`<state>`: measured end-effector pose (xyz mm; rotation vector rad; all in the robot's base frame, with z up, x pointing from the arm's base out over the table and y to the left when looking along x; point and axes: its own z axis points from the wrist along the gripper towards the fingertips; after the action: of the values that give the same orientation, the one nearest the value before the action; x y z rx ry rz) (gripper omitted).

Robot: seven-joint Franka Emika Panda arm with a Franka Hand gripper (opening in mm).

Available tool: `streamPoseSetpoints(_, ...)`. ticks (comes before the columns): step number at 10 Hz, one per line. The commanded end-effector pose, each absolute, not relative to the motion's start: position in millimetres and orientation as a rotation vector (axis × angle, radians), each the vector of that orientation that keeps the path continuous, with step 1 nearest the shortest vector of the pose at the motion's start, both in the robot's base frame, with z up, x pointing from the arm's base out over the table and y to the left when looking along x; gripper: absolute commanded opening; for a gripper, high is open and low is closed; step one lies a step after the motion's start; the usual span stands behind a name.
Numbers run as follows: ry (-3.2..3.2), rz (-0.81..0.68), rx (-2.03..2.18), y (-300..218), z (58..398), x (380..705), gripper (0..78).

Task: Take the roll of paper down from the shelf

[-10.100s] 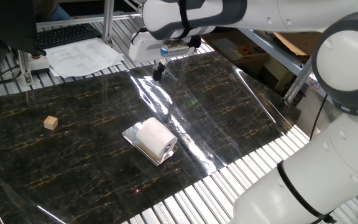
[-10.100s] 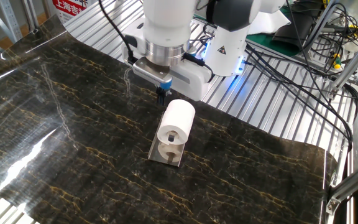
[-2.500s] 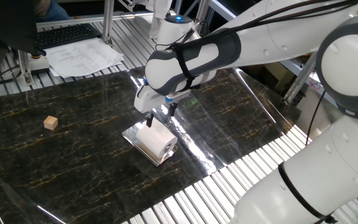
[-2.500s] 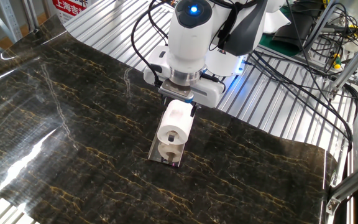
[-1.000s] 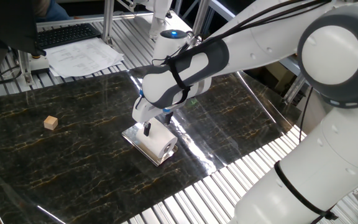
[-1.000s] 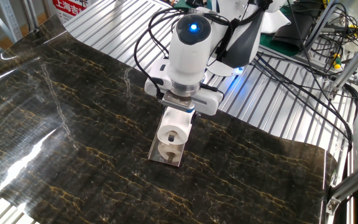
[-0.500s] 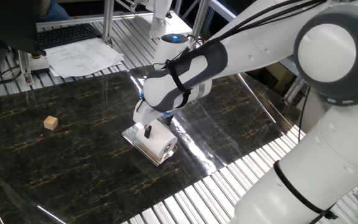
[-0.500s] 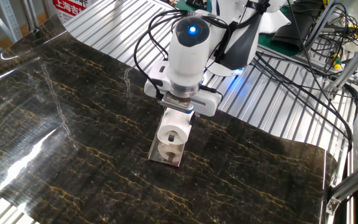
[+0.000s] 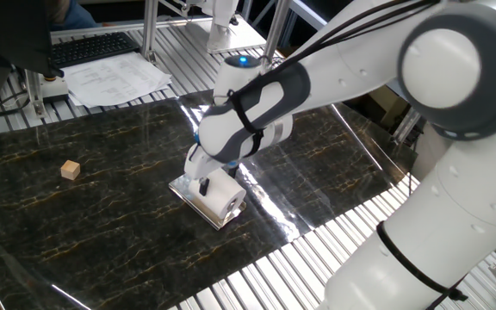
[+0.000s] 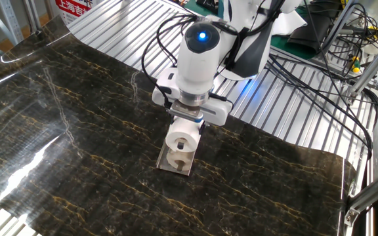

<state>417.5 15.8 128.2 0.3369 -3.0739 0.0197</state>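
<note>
The white roll of paper (image 9: 224, 198) lies on its side on the shelf (image 9: 182, 187), a small shiny metal plate on the dark marble tabletop. In the other fixed view the roll (image 10: 180, 140) shows its hollow core, and the shelf (image 10: 176, 168) mirrors it. My gripper (image 9: 218, 179) is down over the far half of the roll, fingers on either side of it. One dark finger (image 9: 202, 183) shows against the roll's left side; the other is hidden. The jaws look open around the roll. In the other fixed view the gripper (image 10: 188, 123) sits on top of the roll.
A small tan wooden cube (image 9: 71, 170) lies at the left. A clear glossy plastic sheet (image 9: 317, 146) covers the table's right part. Papers (image 9: 114, 77) and a keyboard (image 9: 93, 47) lie beyond the far edge. Cables (image 10: 320, 59) hang by the robot's base.
Ten seconds ago the gripper was high behind the roll. It came down over the roll, and in the last second it sank a little lower. The roll has not moved.
</note>
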Motion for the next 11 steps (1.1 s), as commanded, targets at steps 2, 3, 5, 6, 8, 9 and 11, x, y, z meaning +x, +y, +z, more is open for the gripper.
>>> streamPoseSetpoints(2,-3.087,0.022,0.339,15.6,124.0,417.4,77.4)
streamPoseSetpoints(3,-3.087,0.022,0.339,15.6,124.0,417.4,1.4)
streamPoseSetpoints(5,-3.087,0.022,0.339,15.6,124.0,417.4,1.4)
streamPoseSetpoints(6,-3.087,0.022,0.339,15.6,124.0,417.4,1.4)
streamPoseSetpoints(8,-3.087,0.022,0.339,15.6,124.0,417.4,1.4)
streamPoseSetpoints(9,-3.087,0.022,0.339,15.6,124.0,417.4,1.4)
streamPoseSetpoints(11,-3.087,0.022,0.339,15.6,124.0,417.4,1.4)
